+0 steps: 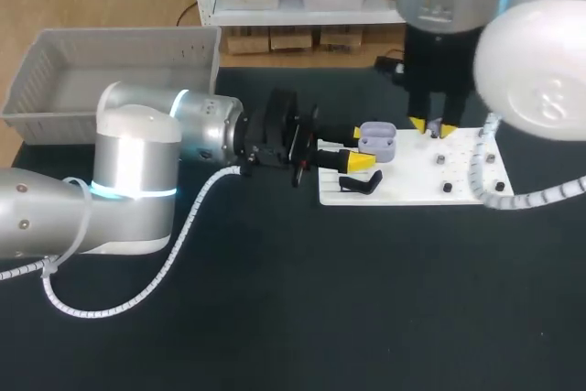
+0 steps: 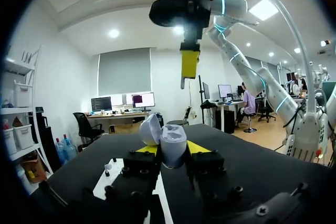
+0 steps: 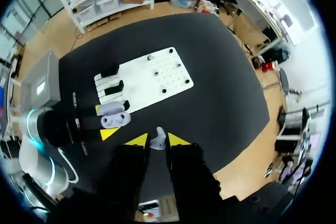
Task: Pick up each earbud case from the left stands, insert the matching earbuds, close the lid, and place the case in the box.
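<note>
Lilac and lid-open, the earbud case [image 1: 376,141] is gripped from both sides by the left gripper [image 1: 360,146] over the left end of the white board [image 1: 458,167], presumably so the pale earbud [image 3: 157,140] pinched in the right gripper [image 1: 433,127], still to the right of it, can be seated.

We read the lavender plastic earbud case [image 2: 167,144] as smooth with a soft satin sheen, and the same for the small pale grey plastic earbud [image 3: 157,141]. The yellow tips on our left gripper [image 2: 169,149] and right gripper [image 3: 156,139] look like matt plastic on matt black finger bodies. The flat white board [image 1: 412,185] is matt plastic, the black tabletop [image 1: 275,318] is matt and faintly cloth-like, the grey slotted box [image 1: 128,38] is dull moulded plastic, and our arms show a brushed silver metal link [image 1: 137,162], a glossy white shell [image 1: 531,70] and a white spiral plastic cable wrap [image 1: 188,226].
</note>
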`<state>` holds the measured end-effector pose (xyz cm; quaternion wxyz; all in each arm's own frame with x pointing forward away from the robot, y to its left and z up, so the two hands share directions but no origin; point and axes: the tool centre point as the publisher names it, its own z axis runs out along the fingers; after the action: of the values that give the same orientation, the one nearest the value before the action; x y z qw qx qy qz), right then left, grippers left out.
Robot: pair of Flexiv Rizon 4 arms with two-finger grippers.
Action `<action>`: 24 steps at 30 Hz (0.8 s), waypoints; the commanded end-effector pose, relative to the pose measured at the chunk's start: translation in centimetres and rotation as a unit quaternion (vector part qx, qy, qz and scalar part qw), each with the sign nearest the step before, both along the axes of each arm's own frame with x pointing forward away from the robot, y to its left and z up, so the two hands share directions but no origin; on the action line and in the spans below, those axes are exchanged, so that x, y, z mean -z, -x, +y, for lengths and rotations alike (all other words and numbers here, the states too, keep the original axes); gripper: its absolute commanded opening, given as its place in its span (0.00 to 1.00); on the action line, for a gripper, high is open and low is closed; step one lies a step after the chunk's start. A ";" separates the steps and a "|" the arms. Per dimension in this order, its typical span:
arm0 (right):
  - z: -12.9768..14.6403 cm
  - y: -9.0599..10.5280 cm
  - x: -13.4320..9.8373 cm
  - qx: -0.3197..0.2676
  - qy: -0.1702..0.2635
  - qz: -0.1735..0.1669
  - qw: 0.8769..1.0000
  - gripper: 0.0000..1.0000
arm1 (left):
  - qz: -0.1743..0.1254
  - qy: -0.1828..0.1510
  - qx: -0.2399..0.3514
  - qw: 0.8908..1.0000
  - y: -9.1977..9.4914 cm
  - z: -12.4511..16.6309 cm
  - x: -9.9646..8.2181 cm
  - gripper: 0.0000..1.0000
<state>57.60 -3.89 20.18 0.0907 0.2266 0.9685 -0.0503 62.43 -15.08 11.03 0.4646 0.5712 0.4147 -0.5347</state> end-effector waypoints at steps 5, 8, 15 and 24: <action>2.4 -0.3 0.8 0.102 -0.024 0.007 0.994 0.00 | 0.000 -0.001 -0.002 1.000 0.1 0.0 0.0 0.00; 3.2 -0.7 1.0 0.115 -0.033 0.009 0.993 0.00 | 0.000 -0.001 -0.002 1.000 0.1 0.0 0.0 0.00; 4.2 -1.8 1.5 0.112 -0.035 0.015 0.993 0.00 | 0.000 -0.001 -0.002 1.000 0.1 0.0 0.0 0.00; 4.5 -2.9 2.4 0.102 -0.016 0.032 0.994 0.00 | 0.000 -0.001 -0.002 1.000 0.1 0.0 0.0 0.00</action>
<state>59.81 0.15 17.93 0.0571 0.3237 0.9435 -0.0412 62.43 -15.07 11.03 0.4646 0.5711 0.4148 -0.5347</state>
